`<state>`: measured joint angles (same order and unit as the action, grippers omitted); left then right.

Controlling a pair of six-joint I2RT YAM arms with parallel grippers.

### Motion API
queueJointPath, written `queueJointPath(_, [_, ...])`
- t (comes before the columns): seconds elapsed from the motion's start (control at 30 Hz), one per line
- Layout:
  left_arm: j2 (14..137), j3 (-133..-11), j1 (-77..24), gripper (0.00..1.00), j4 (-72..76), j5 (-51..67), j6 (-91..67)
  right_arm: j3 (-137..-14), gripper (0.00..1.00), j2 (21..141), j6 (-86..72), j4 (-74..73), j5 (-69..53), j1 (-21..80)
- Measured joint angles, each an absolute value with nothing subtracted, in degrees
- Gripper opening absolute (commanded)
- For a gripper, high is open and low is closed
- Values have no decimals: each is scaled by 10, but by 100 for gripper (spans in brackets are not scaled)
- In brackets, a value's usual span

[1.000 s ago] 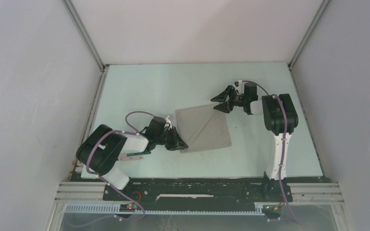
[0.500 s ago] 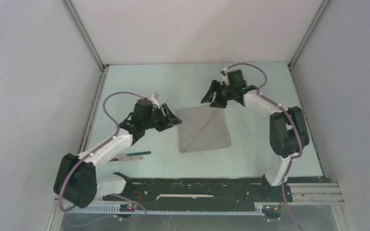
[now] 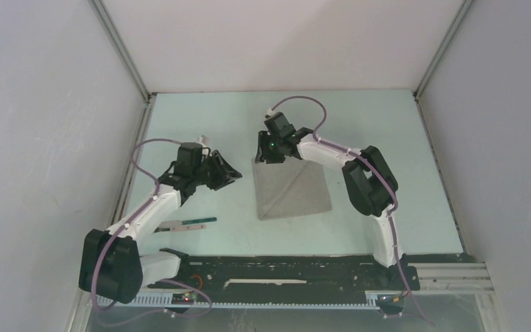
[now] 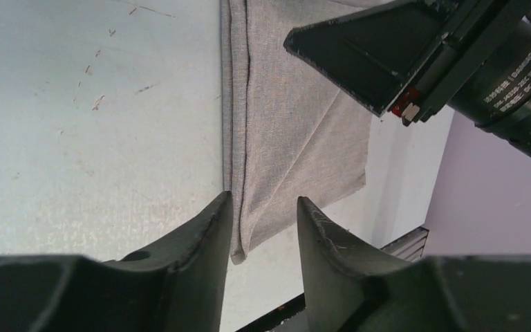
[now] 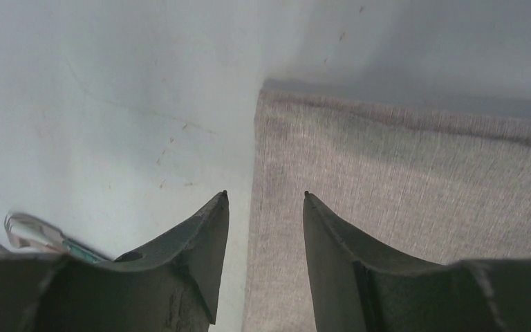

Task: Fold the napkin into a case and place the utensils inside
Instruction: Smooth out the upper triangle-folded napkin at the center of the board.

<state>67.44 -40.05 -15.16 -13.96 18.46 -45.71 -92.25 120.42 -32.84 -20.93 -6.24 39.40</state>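
Pale desk (image 3: 387, 138) carries the napkin (image 3: 294, 190) mid-desk, lying flat with a diagonal fold line. Over its far left corner: right pincer (image 3: 261, 156), spread. Just left of the cloth: left pincer (image 3: 234, 174), spread. Near left, apart from napkin: utensils (image 3: 190, 224).
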Motion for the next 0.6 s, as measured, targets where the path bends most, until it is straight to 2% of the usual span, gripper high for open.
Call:
queueJointPath(0.1, [680, -391, -148, 42, -129, 198, -461, -955, 38, 1227, -321, -222, -50, 396])
queueJointPath(0.3, [672, -363, -148, 41, -126, 211, -465, -1015, 43, 1281, -309, -246, -37, 396])
queueJointPath(0.6, [636, -354, -138, 41, -130, 213, -462, -1046, 38, 1318, -300, -268, -41, 400])
